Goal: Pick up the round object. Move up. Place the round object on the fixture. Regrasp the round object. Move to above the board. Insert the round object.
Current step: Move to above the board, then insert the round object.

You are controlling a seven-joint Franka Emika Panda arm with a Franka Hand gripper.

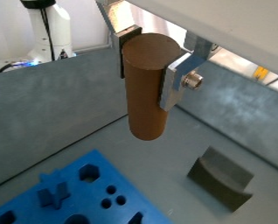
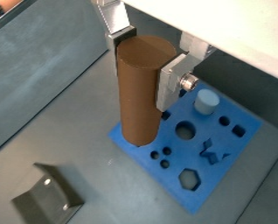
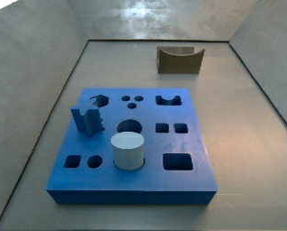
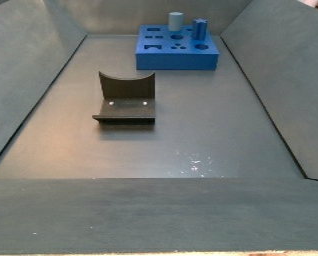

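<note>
In both wrist views my gripper [image 1: 151, 66] [image 2: 145, 66] is shut on the round object [image 1: 148, 92] [image 2: 138, 92], a brown cylinder peg held upright near its top end between the silver fingers [image 1: 179, 80]. It hangs in the air, well above the floor. The blue board [image 1: 89, 179] [image 2: 249, 131] [image 3: 152, 178] [image 4: 175, 58] lies below, its nearer edge under the peg's lower end in a wrist view. The fixture [image 1: 221, 179] [image 2: 48, 201] [image 3: 180, 59] [image 4: 126, 98] stands apart from the board with nothing in its notch. Neither side view shows the gripper or the peg.
A pale cylinder [image 3: 128, 151] [image 2: 205, 102] [image 4: 177, 18] and a dark blue upright piece [image 3: 86, 120] [image 4: 202, 27] stand in the board. Grey walls [image 3: 50, 99] slope up around the floor on all sides.
</note>
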